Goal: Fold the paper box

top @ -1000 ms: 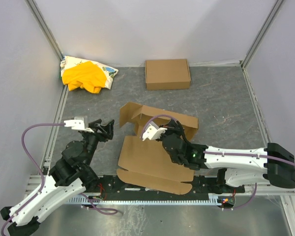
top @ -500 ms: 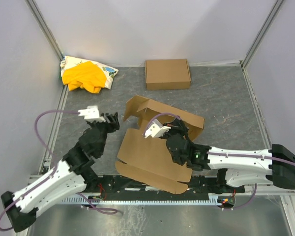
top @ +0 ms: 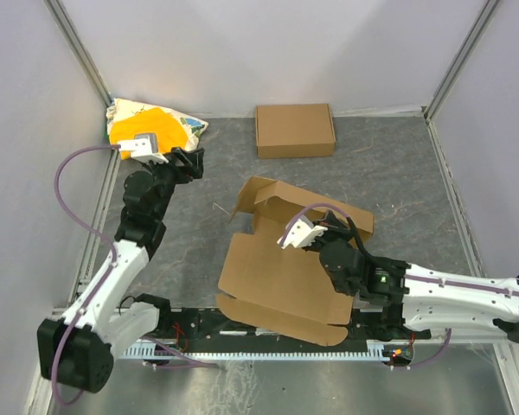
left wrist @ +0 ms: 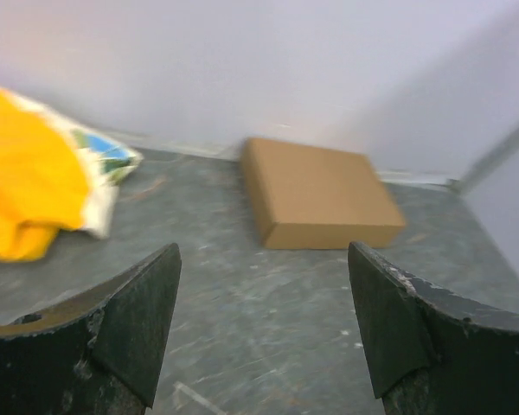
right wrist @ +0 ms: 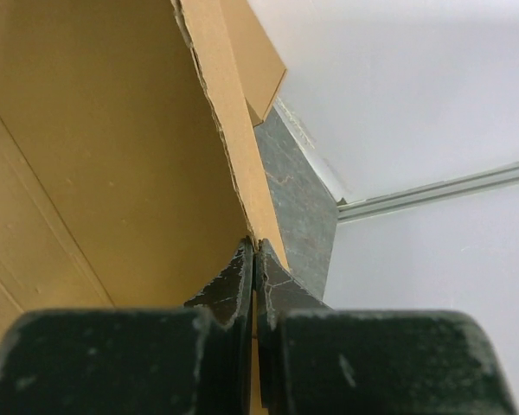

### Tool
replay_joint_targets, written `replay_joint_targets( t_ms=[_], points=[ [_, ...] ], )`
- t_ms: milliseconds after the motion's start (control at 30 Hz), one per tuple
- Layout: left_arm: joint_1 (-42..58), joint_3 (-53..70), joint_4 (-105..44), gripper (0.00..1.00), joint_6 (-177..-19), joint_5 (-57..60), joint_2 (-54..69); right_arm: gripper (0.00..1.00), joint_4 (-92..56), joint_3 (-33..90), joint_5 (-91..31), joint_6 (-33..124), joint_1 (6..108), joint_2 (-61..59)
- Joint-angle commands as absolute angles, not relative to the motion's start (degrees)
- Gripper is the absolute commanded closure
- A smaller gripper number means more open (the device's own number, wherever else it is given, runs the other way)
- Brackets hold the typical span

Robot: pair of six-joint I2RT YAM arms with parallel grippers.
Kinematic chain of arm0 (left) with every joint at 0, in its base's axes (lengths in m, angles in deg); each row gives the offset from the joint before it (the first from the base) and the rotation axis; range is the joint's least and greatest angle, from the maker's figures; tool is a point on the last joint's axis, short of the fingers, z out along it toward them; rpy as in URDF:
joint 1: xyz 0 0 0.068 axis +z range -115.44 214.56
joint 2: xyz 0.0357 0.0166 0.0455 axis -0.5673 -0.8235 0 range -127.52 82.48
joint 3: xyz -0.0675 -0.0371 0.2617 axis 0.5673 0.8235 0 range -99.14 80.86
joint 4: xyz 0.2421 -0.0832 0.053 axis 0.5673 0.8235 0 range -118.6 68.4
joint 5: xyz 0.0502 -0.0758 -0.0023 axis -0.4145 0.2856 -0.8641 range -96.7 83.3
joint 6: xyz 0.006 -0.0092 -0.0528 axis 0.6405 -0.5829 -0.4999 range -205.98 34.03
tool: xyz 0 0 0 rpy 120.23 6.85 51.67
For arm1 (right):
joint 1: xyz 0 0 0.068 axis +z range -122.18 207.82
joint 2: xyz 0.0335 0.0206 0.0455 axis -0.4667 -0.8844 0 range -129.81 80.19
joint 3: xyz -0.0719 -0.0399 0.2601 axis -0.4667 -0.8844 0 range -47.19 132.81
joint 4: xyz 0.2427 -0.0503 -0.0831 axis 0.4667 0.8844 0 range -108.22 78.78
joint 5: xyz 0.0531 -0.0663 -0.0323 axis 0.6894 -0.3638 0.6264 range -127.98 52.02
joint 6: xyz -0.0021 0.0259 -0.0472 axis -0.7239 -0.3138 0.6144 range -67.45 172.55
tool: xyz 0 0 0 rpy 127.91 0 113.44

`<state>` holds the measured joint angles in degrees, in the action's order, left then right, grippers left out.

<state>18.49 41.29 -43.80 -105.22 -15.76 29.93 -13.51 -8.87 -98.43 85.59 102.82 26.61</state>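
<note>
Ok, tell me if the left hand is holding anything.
No, the left hand is open with nothing between its fingers.

- Soft, even light filled the overhead view; the paper box (top: 277, 281) cast a faint shadow on the table (top: 398, 181).
- The left wrist view was blurred beyond the gripper fingers.
- The right wrist view was sharp, softening nearest the lens.

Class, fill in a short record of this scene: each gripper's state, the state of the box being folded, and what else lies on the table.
left gripper: open, empty, away from the paper box
right gripper: shut on a raised panel edge of the paper box
paper box: partly folded, far panel raised, near panel flat
other things: closed carton and yellow cloth at the far edge
</note>
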Motion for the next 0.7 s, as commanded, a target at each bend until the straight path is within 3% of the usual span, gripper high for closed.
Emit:
replay_joint_targets(
  t_ms=[0, 100, 200, 267, 433, 667],
  points=[
    [24.1, 40.7, -61.2, 0.15, -116.5, 15.5, 20.1, 0.98, -4.4, -6.0, -96.2, 79.1, 102.9, 30.1],
    [25.7, 44.2, -79.6, 0.15, -126.8, 34.4, 8.4, 0.98, -0.3, -3.7, -95.0, 77.4, 102.9, 30.1],
    [25.9, 48.7, -102.2, 0.13, -140.7, 40.9, -1.2, 0.98, 3.3, -1.5, -94.1, 75.9, 102.7, 28.5],
    [26.3, 51.1, -109.6, 0.13, -144.3, 41.9, -5.6, 0.98, 4.6, -0.7, -93.6, 75.4, 102.3, 27.7],
    [26.0, 49.5, -101.6, 0.13, -141.3, 47.3, -7.9, 0.98, 6.8, 0.3, -90.9, 74.4, 101.3, 27.2],
    [23.2, 48.6, -71.4, 0.10, -115.5, 43.5, 2.9, 0.98, 12.4, 3.9, -86.2, 73.7, 100.2, 23.1]
  ],
)
